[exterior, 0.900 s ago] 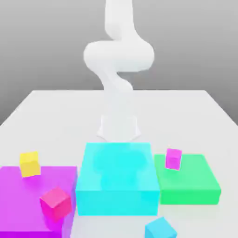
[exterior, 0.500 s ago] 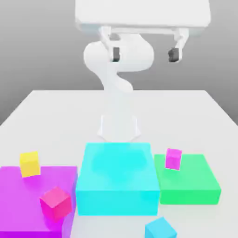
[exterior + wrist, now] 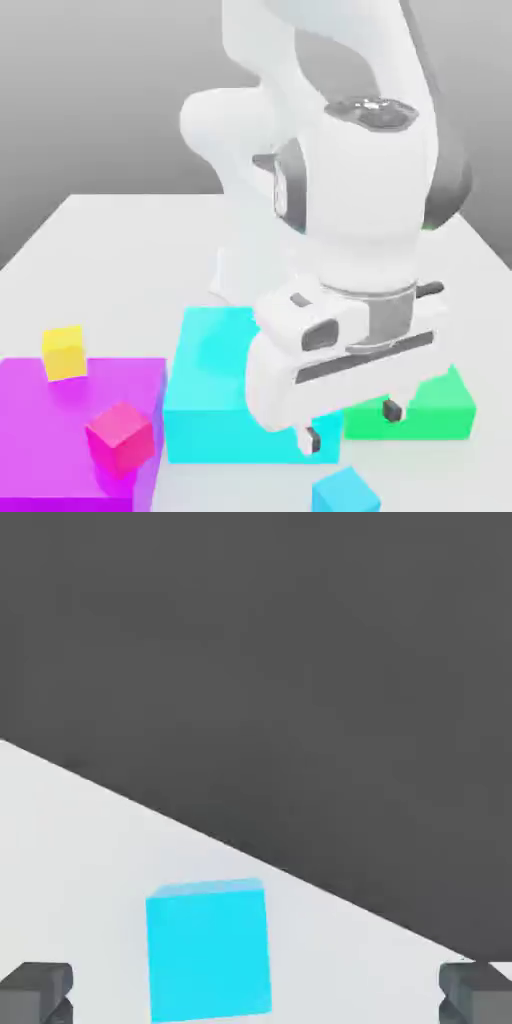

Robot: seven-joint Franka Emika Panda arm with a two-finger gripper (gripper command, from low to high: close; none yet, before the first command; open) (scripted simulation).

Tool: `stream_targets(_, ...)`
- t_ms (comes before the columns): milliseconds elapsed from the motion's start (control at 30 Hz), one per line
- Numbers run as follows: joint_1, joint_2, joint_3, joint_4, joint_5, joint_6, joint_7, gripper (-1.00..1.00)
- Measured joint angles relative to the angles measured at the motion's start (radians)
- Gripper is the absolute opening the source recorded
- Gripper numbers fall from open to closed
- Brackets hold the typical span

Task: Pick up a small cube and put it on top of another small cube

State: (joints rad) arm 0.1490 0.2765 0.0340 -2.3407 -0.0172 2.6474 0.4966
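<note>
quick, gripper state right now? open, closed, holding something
Gripper: open and holding nothing. It hangs above the small sky-blue cube, which sits on the table between the two fingers without touching either.

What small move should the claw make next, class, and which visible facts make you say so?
Probably a short descent straight down over the small sky-blue cube. The claw hangs above it with its fingers spread wide, the cube lies on the white table between them in the hand view, and nothing is gripped yet. Closing should wait until the fingers flank its sides.
</note>
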Motion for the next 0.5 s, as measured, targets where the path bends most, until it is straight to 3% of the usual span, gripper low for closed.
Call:
stream_targets(167, 0.01, 0.181, -0.006, 0.026, -0.017, 0.125, 0.0, 0.0)
stream_targets(200, 0.013, 0.203, -0.009, 0.03, -0.016, 0.142, 0.0, -1.0)
stream_targets(500, 0.01, 0.147, -0.005, 0.019, -0.014, 0.097, -0.002, -1.0)
